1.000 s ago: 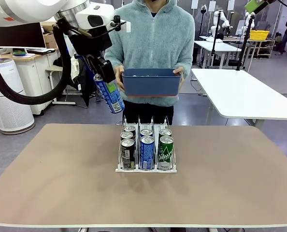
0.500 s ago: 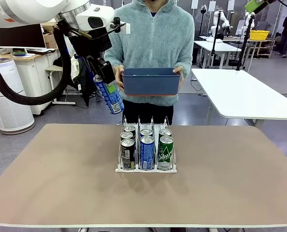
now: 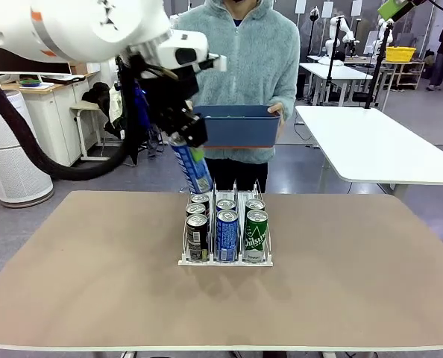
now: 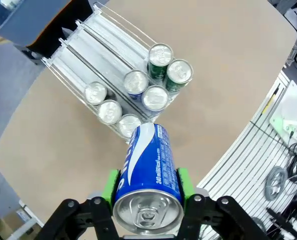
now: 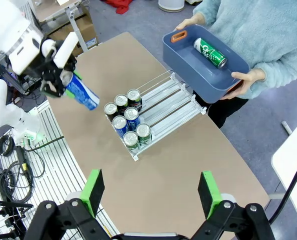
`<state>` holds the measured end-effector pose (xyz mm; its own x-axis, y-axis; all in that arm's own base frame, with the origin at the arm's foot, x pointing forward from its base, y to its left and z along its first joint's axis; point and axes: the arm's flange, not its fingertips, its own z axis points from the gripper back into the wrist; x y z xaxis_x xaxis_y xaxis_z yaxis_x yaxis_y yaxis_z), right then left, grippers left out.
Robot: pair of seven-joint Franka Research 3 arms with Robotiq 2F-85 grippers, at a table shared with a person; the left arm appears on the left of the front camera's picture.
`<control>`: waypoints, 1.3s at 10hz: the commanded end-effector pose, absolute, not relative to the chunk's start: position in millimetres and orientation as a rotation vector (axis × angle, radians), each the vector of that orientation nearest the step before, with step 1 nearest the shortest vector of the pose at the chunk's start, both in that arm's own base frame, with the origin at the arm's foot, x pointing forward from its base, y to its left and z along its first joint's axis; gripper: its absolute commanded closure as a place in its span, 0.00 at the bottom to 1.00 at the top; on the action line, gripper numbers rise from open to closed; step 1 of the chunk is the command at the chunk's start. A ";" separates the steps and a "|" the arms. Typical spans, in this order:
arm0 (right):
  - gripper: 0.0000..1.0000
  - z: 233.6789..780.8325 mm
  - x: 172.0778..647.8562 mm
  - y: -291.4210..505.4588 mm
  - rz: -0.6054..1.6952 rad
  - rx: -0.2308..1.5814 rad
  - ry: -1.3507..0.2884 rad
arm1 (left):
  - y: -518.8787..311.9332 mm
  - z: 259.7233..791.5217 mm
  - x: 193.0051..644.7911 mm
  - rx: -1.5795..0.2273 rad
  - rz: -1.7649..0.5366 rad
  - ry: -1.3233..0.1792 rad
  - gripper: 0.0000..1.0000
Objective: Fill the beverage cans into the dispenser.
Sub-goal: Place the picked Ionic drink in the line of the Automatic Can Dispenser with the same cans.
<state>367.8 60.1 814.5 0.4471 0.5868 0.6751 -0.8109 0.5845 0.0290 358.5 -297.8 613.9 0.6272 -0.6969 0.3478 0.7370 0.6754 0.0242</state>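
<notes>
Left gripper point(image 4: 147, 186): jaws pinching a tilted held can point(image 3: 195, 170), blue, in the air by the front left corner of the dispenser point(image 3: 225, 261) on the desk point(image 3: 95, 283). You see, at its front, three dark cans point(image 3: 198, 237), two blue cans point(image 3: 227, 237), two green cans point(image 3: 256, 237). The person's bin point(image 3: 236, 130) contains one loose green can point(image 5: 210, 52). Right gripper point(image 5: 151, 187): jaws spread, empty.

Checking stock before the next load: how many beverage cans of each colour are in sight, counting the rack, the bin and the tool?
Black cans: 3
Blue cans: 3, one in the left tool
Green cans: 3, one in the blue bin
Total: 9
</notes>
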 end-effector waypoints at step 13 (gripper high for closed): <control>0.00 814.4 366.2 60.7 0.886 0.385 -0.666 | -383.9 526.5 292.1 -0.119 -0.922 -0.321 0.43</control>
<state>367.8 60.1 814.5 0.4471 0.5869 0.6750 -0.8109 0.5845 0.0289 296.4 -384.0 520.8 0.5562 -0.7678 0.3179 0.8047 0.5932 0.0247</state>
